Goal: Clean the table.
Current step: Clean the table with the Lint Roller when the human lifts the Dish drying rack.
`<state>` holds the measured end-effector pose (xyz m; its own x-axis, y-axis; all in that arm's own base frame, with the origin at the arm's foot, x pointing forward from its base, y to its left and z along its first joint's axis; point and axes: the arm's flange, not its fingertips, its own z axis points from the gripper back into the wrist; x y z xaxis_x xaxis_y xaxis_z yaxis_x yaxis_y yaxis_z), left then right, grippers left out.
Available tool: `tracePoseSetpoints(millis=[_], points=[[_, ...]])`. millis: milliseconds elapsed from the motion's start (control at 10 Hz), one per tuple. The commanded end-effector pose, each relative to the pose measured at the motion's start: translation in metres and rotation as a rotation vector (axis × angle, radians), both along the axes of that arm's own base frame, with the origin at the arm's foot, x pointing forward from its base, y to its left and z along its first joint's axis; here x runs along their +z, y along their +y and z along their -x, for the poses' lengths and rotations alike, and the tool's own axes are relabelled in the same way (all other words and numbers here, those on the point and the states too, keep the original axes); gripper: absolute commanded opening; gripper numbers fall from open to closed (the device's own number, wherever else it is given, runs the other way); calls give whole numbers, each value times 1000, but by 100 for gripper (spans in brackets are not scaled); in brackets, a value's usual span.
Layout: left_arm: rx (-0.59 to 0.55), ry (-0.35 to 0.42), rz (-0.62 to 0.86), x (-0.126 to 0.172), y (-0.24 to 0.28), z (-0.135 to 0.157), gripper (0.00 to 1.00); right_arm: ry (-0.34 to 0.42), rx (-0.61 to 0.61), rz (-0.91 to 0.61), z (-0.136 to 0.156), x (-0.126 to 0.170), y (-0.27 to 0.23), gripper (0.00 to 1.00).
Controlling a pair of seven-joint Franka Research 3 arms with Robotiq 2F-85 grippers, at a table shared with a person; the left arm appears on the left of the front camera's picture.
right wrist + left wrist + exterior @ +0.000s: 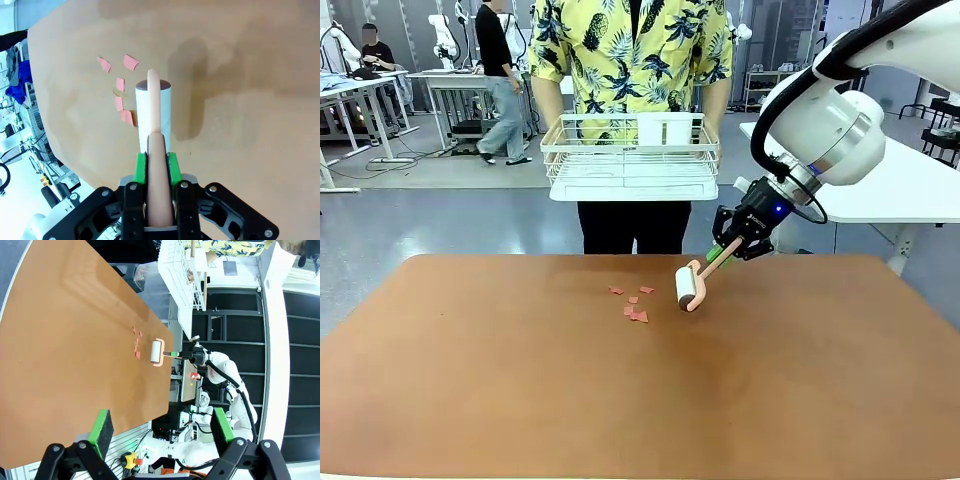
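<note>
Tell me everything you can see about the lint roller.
The lint roller has a white cylindrical roll in a peach-pink, plastic-looking frame, with a long straight handle of the same colour. The right gripper is shut on the handle, a green pad on either side, and holds it slanted down toward the table. The roll sits low over the reddish-brown top, close beside the pink paper scraps. Whether it touches the surface cannot be told.

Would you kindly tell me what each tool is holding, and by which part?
The right tool grips the lint roller by its pink handle; the left tool holds nothing.
</note>
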<state>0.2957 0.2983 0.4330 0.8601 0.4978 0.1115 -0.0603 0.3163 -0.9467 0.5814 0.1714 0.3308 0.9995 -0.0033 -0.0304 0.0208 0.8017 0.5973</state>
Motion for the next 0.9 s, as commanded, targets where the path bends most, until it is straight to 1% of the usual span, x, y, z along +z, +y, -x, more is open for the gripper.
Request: tracePoseSetpoints(millis=[0,400,600,800], points=[[3,-12,9,0,0,3,100,-25,-20,-29,-2,-8,5,21],[3,-12,9,0,0,3,100,14,-21,-48,1,-36,11,21],[3,-12,9,0,0,3,100,44,1,-24,3,-52,23,21],[3,-12,9,0,0,3,100,55,11,-11,5,-61,40,21]])
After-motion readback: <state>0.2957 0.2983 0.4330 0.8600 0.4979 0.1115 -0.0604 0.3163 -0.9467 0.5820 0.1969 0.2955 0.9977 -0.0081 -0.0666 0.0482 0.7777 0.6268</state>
